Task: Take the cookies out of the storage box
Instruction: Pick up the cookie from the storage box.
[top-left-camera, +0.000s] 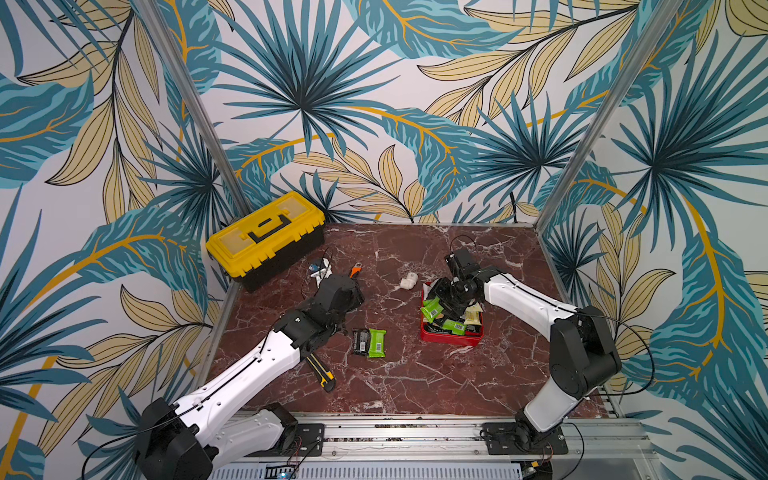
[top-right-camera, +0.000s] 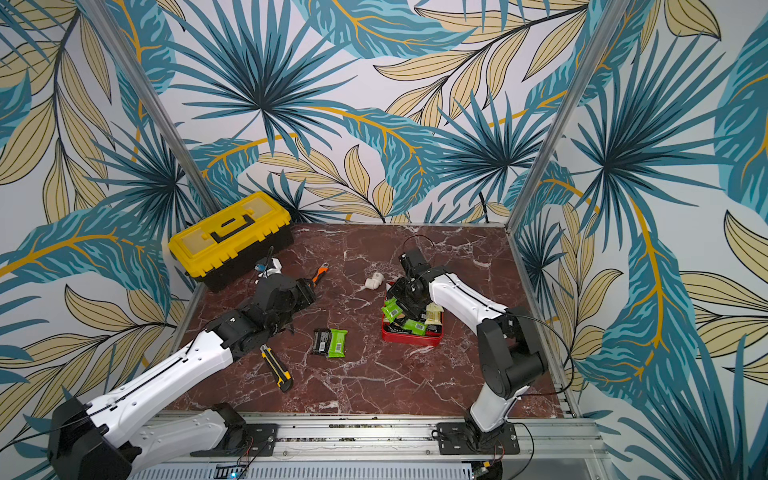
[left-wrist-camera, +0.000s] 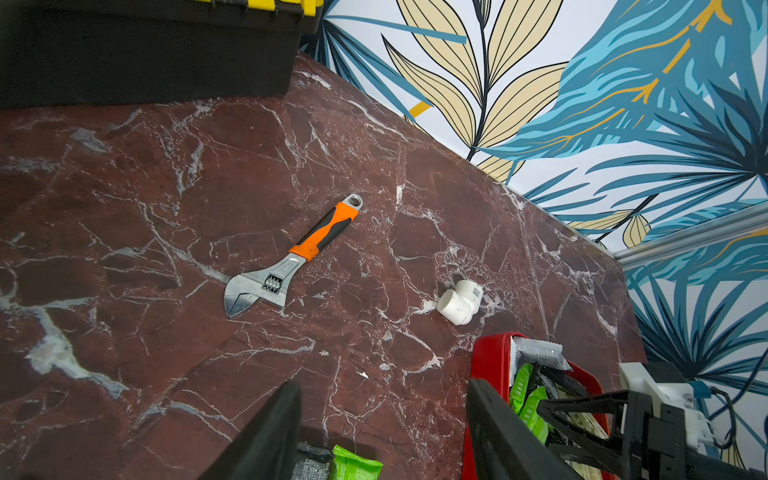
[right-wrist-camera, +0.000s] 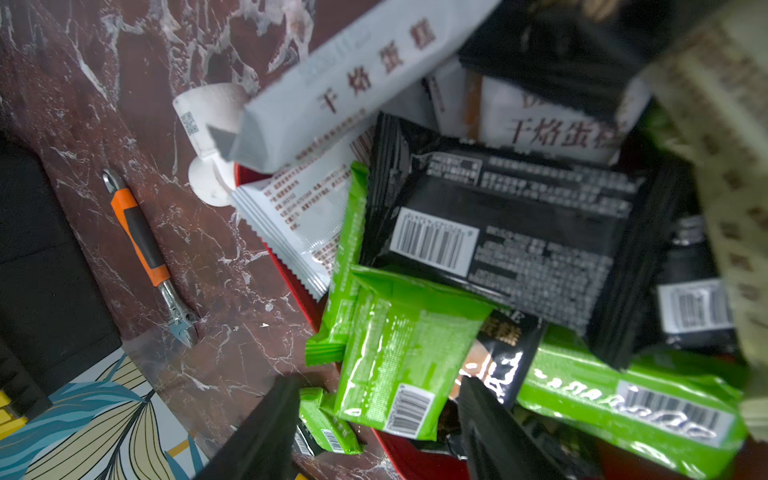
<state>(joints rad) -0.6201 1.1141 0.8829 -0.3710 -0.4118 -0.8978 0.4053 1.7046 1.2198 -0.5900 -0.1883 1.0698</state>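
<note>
The red storage box (top-left-camera: 449, 338) stands right of the table's centre, heaped with green, black, white and cream cookies (right-wrist-camera: 498, 232). My right gripper (right-wrist-camera: 378, 382) hangs open over the box's left side, and the barcode end of a green packet (right-wrist-camera: 399, 353) lies between its fingers. One black packet (top-left-camera: 360, 341) and one green packet (top-left-camera: 377, 343) lie side by side on the marble, left of the box. My left gripper (left-wrist-camera: 382, 386) is open well above them with nothing between its fingers, and the box rim (left-wrist-camera: 490, 357) is beside one finger.
A yellow-lidded black toolbox (top-left-camera: 266, 237) fills the back left corner. An orange-handled wrench (left-wrist-camera: 291, 257) and a white pipe elbow (top-left-camera: 408, 280) lie behind the box and packets. A yellow-black utility knife (top-left-camera: 320, 372) lies beside the left arm. Patterned walls close three sides.
</note>
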